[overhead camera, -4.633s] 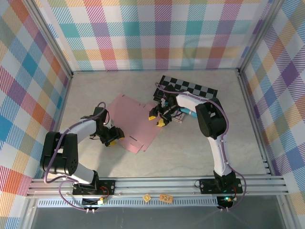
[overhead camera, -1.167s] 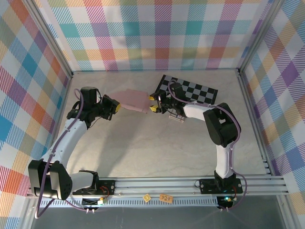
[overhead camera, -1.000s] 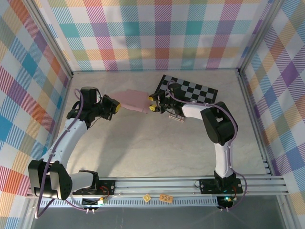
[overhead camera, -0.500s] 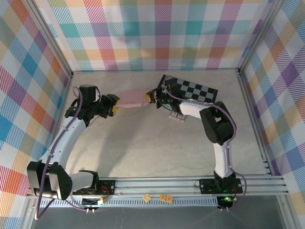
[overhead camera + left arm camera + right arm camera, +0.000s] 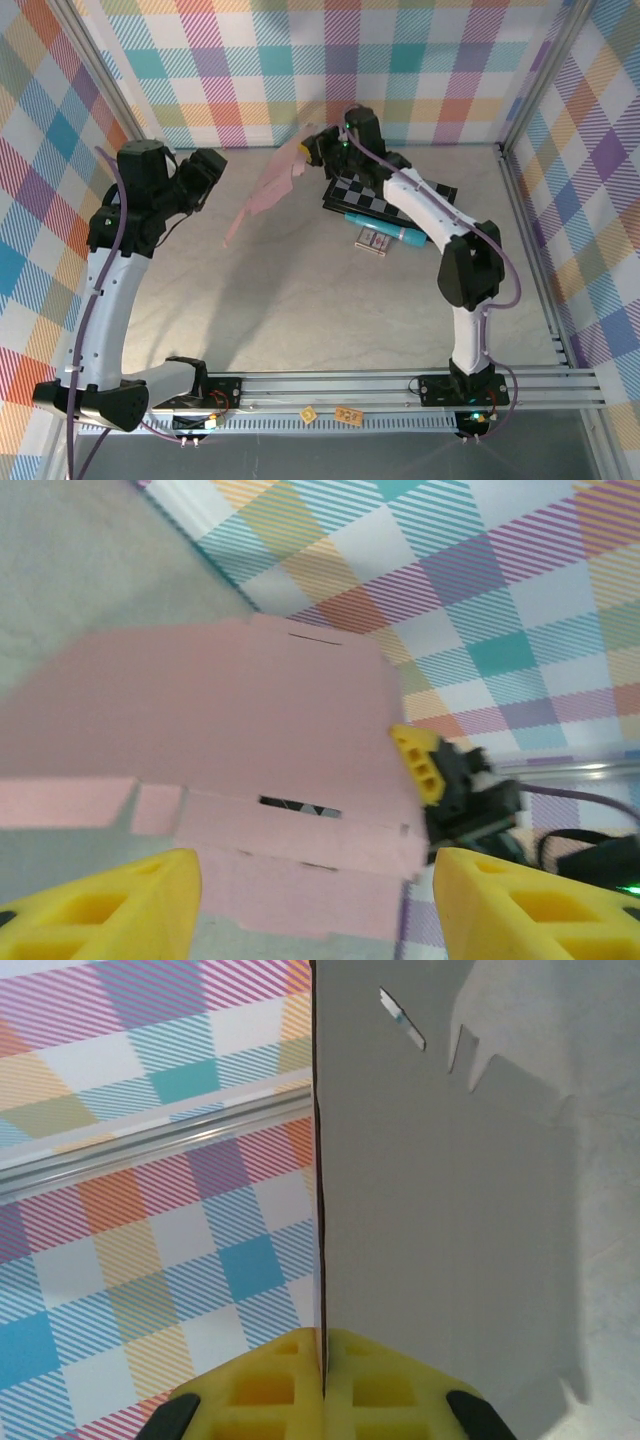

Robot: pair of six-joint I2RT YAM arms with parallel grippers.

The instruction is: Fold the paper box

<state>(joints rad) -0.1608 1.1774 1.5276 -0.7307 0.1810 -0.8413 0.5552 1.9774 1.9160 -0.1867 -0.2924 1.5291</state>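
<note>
Top external view: where is the dusty-pink die-cut cardboard paper box [image 5: 262, 195]?
- Aloft above the grey table [image 5: 300, 300], slanting toward 1 o'clock.
- Held how?
- The right gripper [image 5: 313, 149] is clenched on its 1 o'clock edge, pinched between yellow fingers [image 5: 268, 1380]. The left gripper [image 5: 212, 168], at 9 o'clock, stands spread and empty, probably so it can take a new grip.

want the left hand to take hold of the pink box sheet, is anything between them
Nothing visible. The left hand is open and faces the paper box across bare air. The right hand pinches the sheet's opposite edge, out of the way.
</note>
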